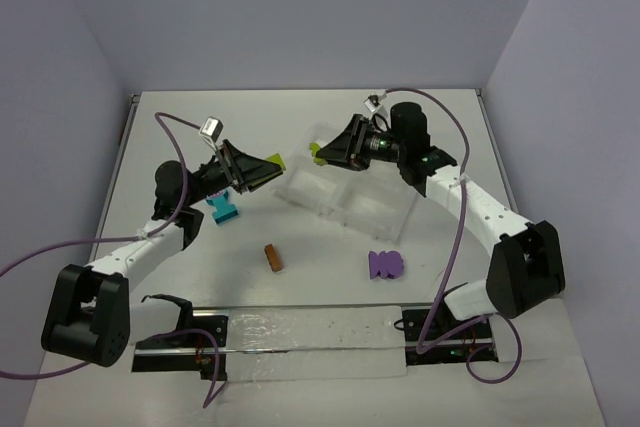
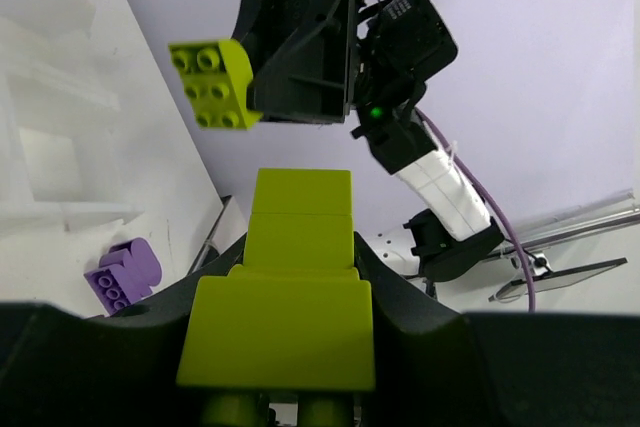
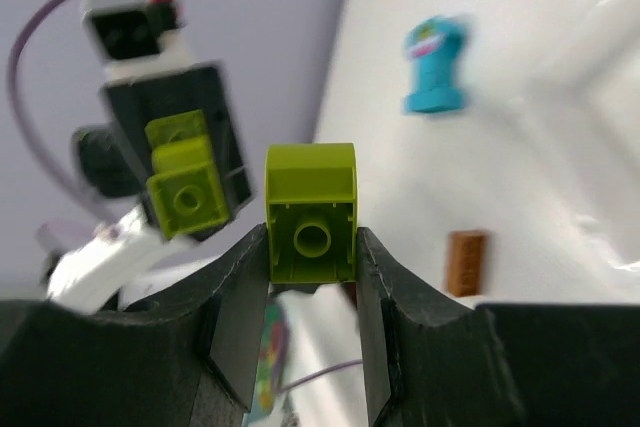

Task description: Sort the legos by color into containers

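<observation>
My left gripper (image 1: 268,169) is shut on a lime green lego clump (image 2: 295,277), raised left of the white tray (image 1: 345,197). My right gripper (image 1: 322,153) is shut on a lime green lego (image 3: 311,210), raised above the tray's far left corner. The two grippers face each other. Each wrist view shows the other gripper's lego: the right one's (image 2: 214,84) and the left one's (image 3: 186,175). A teal lego (image 1: 223,209) lies under the left arm, an orange-brown lego (image 1: 273,258) and a purple lego clump (image 1: 385,264) lie in front of the tray.
A long clear strip with black brackets (image 1: 310,342) lies along the near edge between the arm bases. Purple cables (image 1: 455,237) hang from both arms. Walls stand close on the left, far and right sides.
</observation>
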Robot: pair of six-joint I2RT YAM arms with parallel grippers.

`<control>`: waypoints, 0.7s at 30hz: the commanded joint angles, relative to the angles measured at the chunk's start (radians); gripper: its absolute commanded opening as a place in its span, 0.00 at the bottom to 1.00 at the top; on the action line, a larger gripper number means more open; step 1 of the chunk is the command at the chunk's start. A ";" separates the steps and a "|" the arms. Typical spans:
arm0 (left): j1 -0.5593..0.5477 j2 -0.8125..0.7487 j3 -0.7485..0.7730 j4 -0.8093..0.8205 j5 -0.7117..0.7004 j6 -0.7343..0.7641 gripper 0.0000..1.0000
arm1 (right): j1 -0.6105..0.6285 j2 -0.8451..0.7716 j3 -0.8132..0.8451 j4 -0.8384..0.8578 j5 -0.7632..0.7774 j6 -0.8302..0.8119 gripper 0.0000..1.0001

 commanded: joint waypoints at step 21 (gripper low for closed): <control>0.027 -0.159 0.120 -0.504 -0.028 0.315 0.00 | -0.024 0.274 0.423 -0.559 0.659 -0.401 0.00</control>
